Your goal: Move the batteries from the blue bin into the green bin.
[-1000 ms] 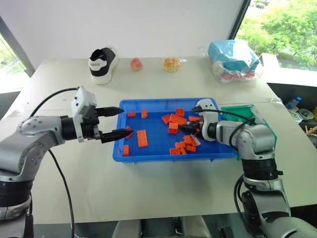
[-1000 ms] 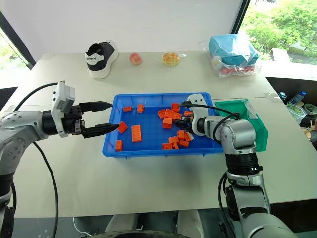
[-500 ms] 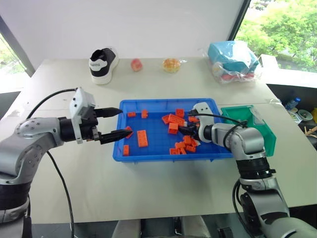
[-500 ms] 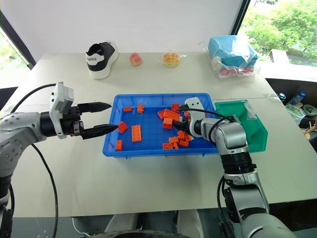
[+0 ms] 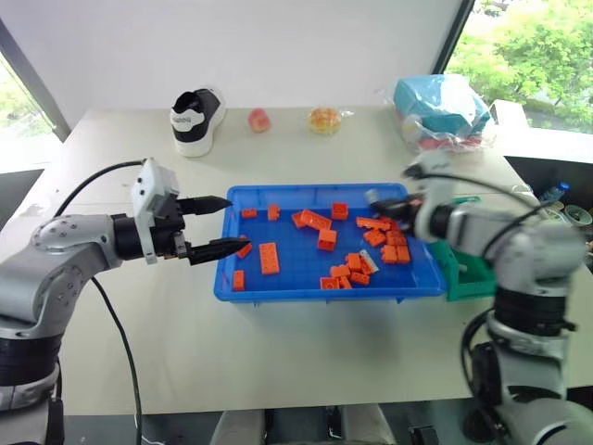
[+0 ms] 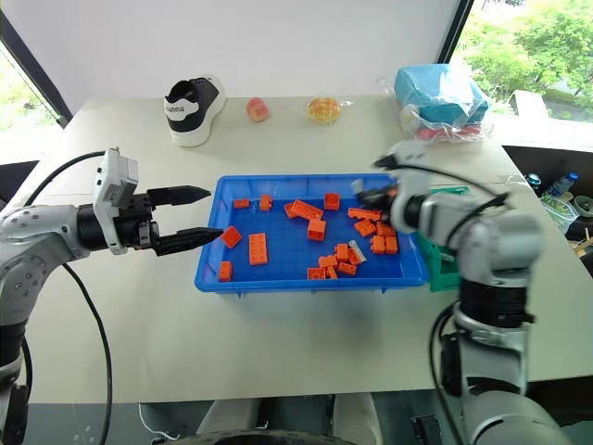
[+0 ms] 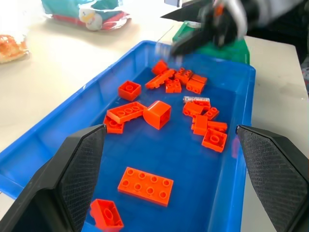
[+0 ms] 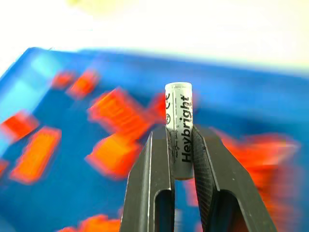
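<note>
The blue bin (image 5: 278, 283) lies mid-table, strewn with several orange bricks (image 5: 268, 258). My right gripper (image 5: 375, 198) hovers above the bin's far right corner, shut on a silver battery (image 8: 178, 111) that stands upright between its fingers (image 8: 150, 174). Among the bricks near the bin's right end lies a pale battery (image 5: 368, 265). The green bin (image 5: 468, 273) sits against the blue bin's right side, largely hidden behind my right arm. At the blue bin's left end my left gripper (image 5: 239, 222) is held level and open, with nothing between its fingers.
Along the table's far edge stand a black-and-white shoe (image 5: 193, 119), a peach (image 5: 258, 120), a wrapped pastry (image 5: 324, 120) and a blue bag in plastic (image 5: 443, 111). Bare table stretches in front of the bins.
My right gripper closed on a battery among the bricks, then rose and swung right toward the green bin. Some bricks shifted. The left arm stayed still.
</note>
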You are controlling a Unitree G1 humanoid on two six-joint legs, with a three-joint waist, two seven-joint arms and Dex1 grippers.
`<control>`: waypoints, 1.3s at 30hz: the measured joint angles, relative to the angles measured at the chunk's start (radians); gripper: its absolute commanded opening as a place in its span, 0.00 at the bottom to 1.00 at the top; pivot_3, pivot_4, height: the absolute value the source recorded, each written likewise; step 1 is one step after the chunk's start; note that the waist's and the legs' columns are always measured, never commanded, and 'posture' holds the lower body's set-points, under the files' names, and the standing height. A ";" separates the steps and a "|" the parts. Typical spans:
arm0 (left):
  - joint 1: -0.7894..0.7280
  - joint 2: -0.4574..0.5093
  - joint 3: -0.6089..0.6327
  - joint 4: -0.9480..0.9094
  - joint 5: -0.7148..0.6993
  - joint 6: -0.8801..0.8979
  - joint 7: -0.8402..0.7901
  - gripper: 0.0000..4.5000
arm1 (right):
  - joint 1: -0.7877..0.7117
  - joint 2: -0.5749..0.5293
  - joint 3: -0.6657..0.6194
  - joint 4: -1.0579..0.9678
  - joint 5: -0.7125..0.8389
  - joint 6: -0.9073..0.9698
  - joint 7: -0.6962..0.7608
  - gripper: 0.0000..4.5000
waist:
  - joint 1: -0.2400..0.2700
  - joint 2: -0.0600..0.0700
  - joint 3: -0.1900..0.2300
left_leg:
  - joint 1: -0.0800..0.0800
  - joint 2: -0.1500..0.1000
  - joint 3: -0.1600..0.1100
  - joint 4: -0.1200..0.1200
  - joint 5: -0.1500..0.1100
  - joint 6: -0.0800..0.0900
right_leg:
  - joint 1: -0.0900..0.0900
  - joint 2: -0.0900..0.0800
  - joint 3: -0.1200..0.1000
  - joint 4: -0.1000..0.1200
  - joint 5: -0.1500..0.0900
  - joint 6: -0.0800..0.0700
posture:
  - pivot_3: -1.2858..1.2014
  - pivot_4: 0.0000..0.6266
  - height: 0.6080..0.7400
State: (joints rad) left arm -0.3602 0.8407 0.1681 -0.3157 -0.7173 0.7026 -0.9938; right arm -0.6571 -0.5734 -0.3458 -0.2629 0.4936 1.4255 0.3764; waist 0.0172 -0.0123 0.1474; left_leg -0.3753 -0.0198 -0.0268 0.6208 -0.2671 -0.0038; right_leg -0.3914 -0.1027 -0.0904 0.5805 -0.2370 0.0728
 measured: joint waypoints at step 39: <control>-0.032 -0.019 -0.042 -0.010 0.009 0.004 -0.018 1.00 | 0.185 -0.312 0.559 0.139 -0.194 -0.647 0.523 0.65 | -0.002 -0.005 0.002 | 0.000 0.002 0.001 0.000 0.000 0.000 | 0.001 0.000 0.000 -0.002 0.000 0.000 | 0.52 0.24 0.90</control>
State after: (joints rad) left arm -0.3920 0.8216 0.1257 -0.3260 -0.7079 0.7066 -1.0114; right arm -0.4718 -0.8852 0.2127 -0.1235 0.2994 0.7781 0.8995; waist 0.0149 -0.0171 0.1495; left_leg -0.3750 -0.0181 -0.0262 0.6210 -0.2672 -0.0039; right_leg -0.3901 -0.1031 -0.0899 0.5789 -0.2367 0.0729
